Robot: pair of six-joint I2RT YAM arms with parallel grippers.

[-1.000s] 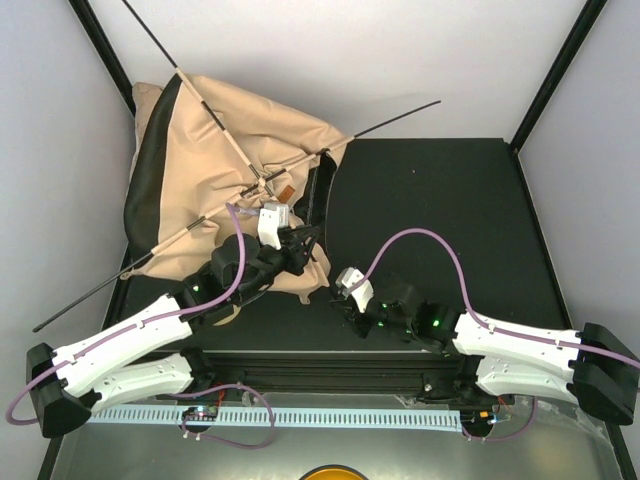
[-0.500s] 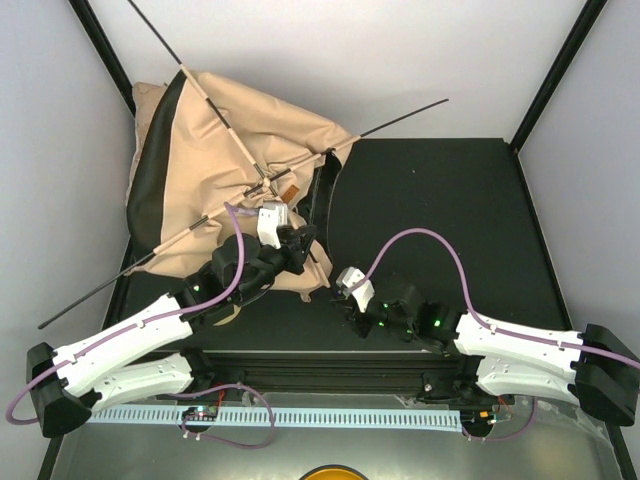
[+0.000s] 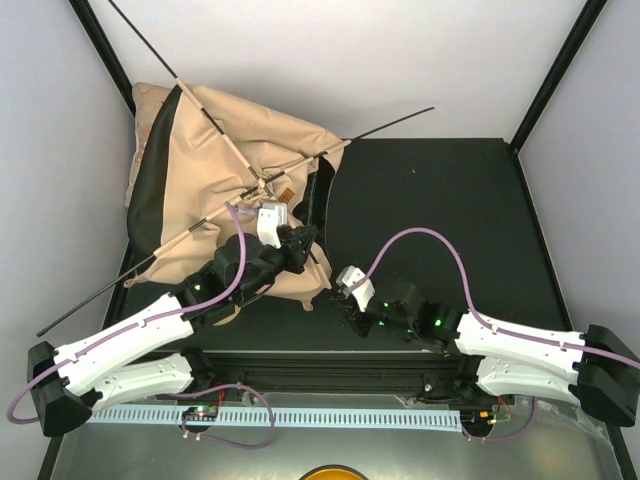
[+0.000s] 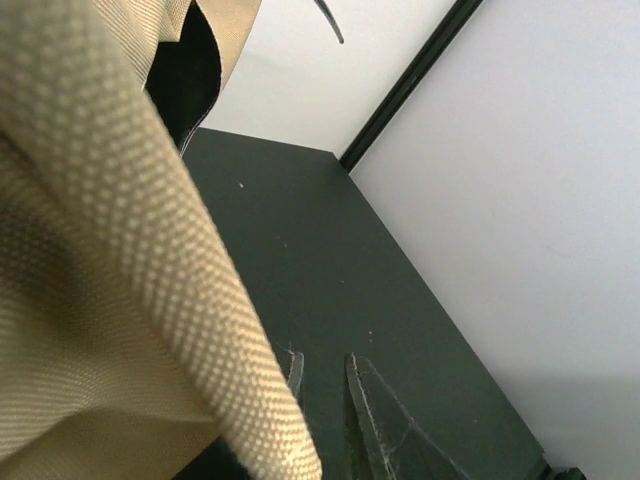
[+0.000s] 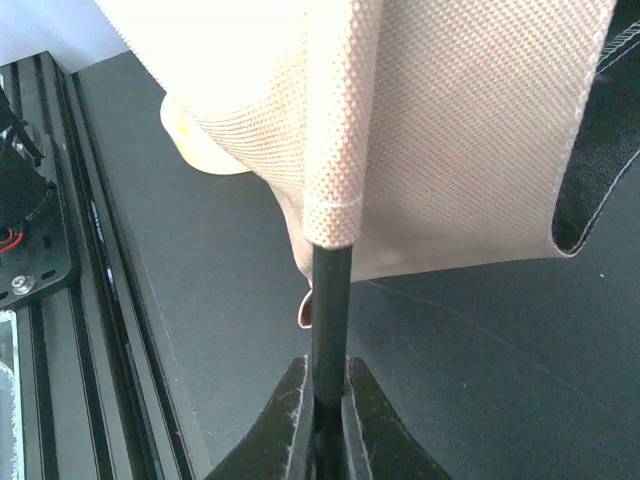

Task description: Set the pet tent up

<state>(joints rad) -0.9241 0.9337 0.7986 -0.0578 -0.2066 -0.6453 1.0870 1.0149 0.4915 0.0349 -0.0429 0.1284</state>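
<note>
The pet tent (image 3: 215, 150) lies half collapsed at the table's back left, tan canvas with black lining and a small brown label (image 3: 286, 190). Two thin black poles (image 3: 385, 124) cross on top of it and stick out past the fabric. My right gripper (image 5: 326, 365) is shut on the lower end of one pole (image 5: 330, 300), just below its tan sleeve (image 5: 335, 205); in the top view this gripper (image 3: 337, 296) sits at the tent's near corner. My left gripper (image 3: 307, 240) is at the tent's right edge. Its jaws (image 4: 322, 368) stand slightly apart with nothing between them, and canvas (image 4: 120, 270) drapes over the left finger.
A puffy beige cushion (image 3: 143, 98) pokes out behind the tent at the back left. A pale round piece (image 5: 205, 145) lies by the tent's near edge. Black frame posts (image 3: 100, 40) and white walls close in the dark table (image 3: 440, 220). Rails run along the near edge (image 5: 90, 250).
The tent and its poles have shifted slightly: the right pole tip dipped and the top pole tip swung left. Both arms stay almost where they were.
</note>
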